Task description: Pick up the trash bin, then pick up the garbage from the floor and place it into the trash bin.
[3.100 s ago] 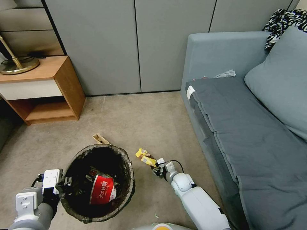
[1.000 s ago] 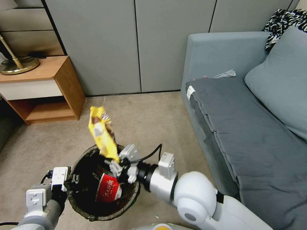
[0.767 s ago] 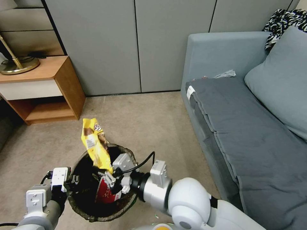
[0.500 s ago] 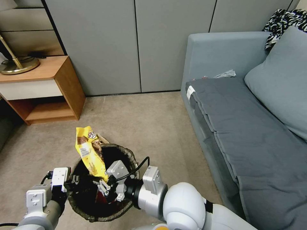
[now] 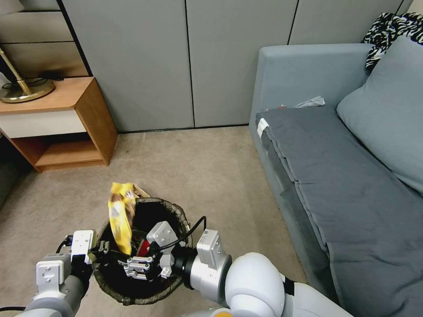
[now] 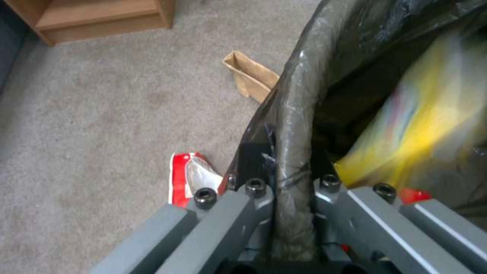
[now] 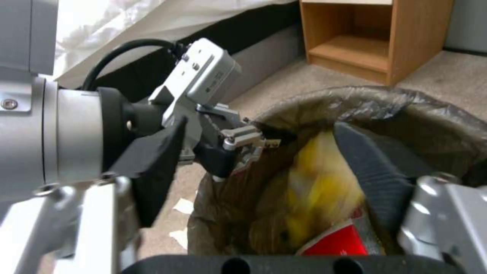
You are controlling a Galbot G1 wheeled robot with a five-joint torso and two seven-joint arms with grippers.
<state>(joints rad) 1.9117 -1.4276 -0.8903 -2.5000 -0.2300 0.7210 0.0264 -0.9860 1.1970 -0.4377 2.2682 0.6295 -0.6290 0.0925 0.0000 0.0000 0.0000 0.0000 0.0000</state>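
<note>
The left gripper (image 5: 102, 255) is clamped on the bin (image 5: 174, 211) rim, holding it steady on the floor. The right gripper (image 5: 137, 267), fingers spread and empty, sits over the bin mouth; a yellow wrapper (image 5: 120, 218) is in the opening, just beside it.

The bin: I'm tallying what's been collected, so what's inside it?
Inside the bin: a yellow wrapper dropping in below the open right gripper, and a red packet. The liner, wrapper and gripper hide anything deeper. The left gripper clamps the rim.
</note>
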